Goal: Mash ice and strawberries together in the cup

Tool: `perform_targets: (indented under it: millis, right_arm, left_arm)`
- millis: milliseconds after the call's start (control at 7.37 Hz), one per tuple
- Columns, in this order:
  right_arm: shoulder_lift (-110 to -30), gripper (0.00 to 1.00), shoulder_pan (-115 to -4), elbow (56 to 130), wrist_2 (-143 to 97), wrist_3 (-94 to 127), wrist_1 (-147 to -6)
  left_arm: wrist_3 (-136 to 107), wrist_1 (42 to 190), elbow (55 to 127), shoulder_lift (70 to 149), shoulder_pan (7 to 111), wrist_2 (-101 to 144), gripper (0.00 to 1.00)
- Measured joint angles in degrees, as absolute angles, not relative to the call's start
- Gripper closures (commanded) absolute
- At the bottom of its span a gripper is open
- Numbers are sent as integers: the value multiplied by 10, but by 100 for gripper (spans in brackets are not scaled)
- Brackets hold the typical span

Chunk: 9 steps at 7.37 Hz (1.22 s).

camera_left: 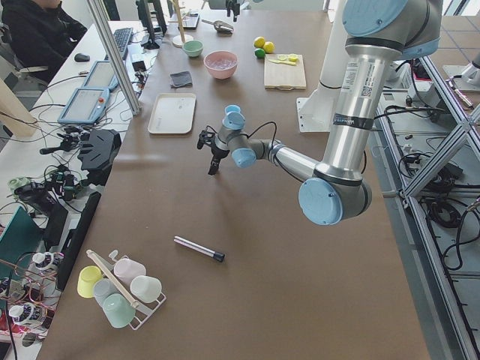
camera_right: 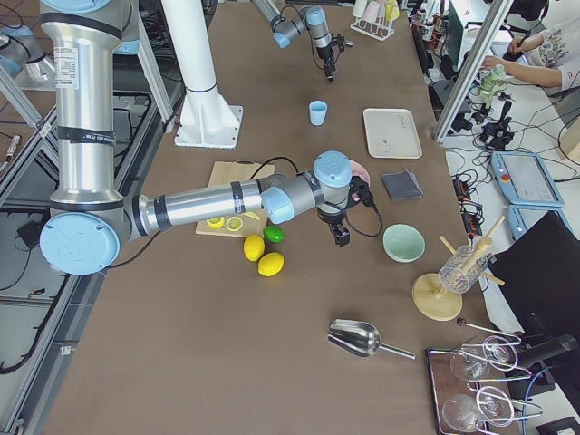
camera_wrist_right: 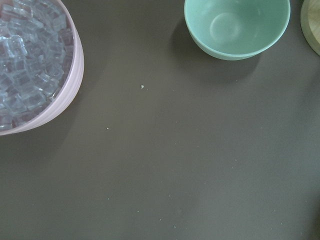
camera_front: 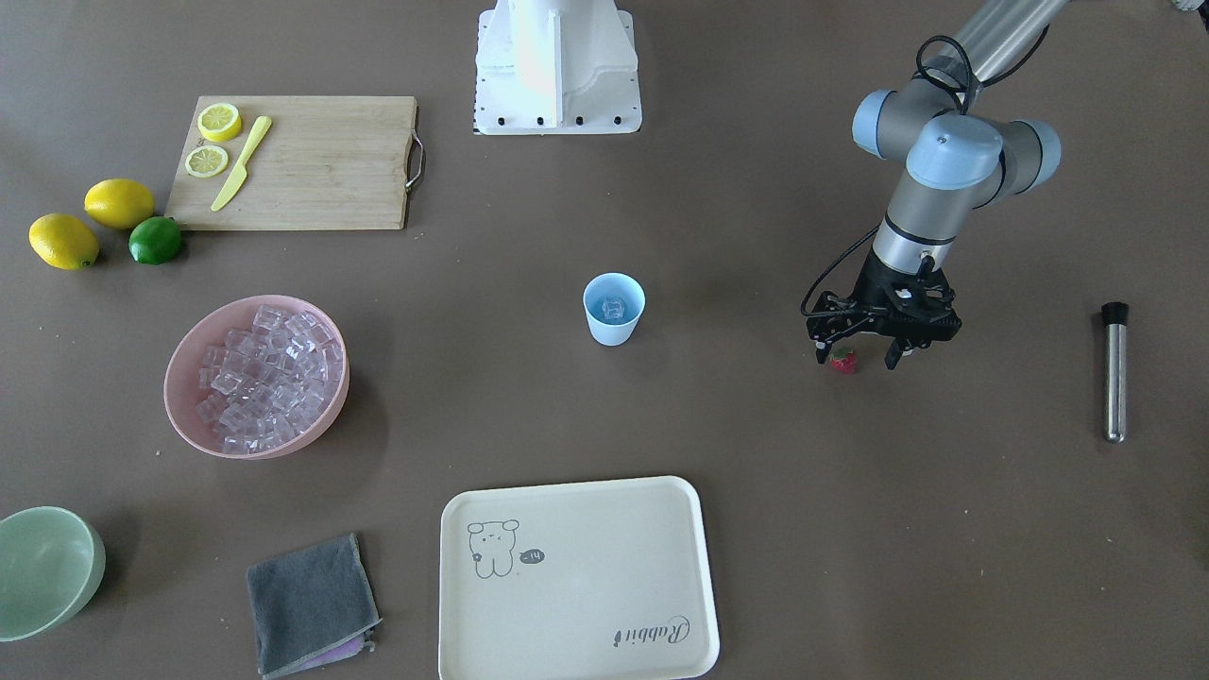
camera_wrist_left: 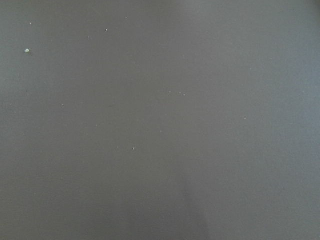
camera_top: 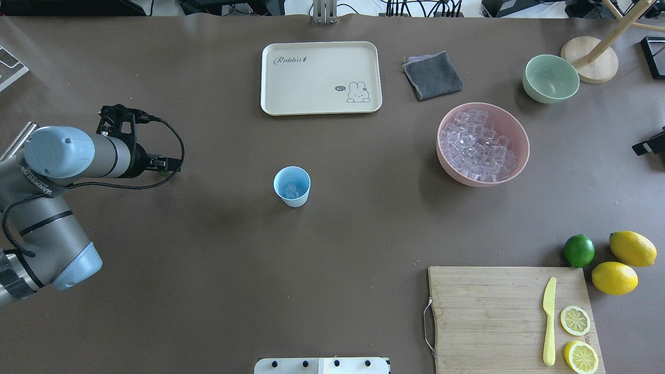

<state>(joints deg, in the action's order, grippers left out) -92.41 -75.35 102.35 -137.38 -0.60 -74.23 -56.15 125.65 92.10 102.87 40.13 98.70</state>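
The light blue cup [camera_front: 614, 309] stands mid-table with a little ice [camera_front: 614, 308] in it; it also shows in the overhead view [camera_top: 292, 186]. More ice [camera_front: 264, 373] is piled in a pink bowl [camera_front: 184, 397]. The red strawberry [camera_front: 843, 360] lies on the table between the spread fingers of my left gripper [camera_front: 856, 359], close to one finger. That gripper is open and low over the table, well to the side of the cup. My right gripper [camera_right: 342, 237] hangs between the pink bowl and the green bowl [camera_wrist_right: 237, 27]; it is open.
A metal rod with a black tip [camera_front: 1115, 373] lies beyond the left gripper. A cream tray [camera_front: 576, 576], a grey cloth [camera_front: 310, 604], a cutting board [camera_front: 312, 165] with lemon slices and a yellow knife, two lemons and a lime [camera_front: 155, 240] are also on the table.
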Motion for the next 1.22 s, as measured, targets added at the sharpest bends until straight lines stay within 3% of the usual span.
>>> perform_targets:
  millis: [271, 543, 678, 1221]
  right_arm:
    - [-935, 1, -755, 1008, -1373, -19, -721]
    - [-938, 1, -755, 1005, -1373, -20, -714]
    - [-938, 1, -757, 1007, -1373, -20, -713]
    - [-936, 1, -760, 1007, -1371, -17, -713]
  left_arm:
    - [-562, 1256, 920, 1029, 397, 980, 58]
    - [-563, 1256, 921, 1028, 396, 979, 89]
    - [-564, 1256, 923, 1029, 396, 980, 100]
    - [-570, 1197, 973, 1064, 403, 1030, 100]
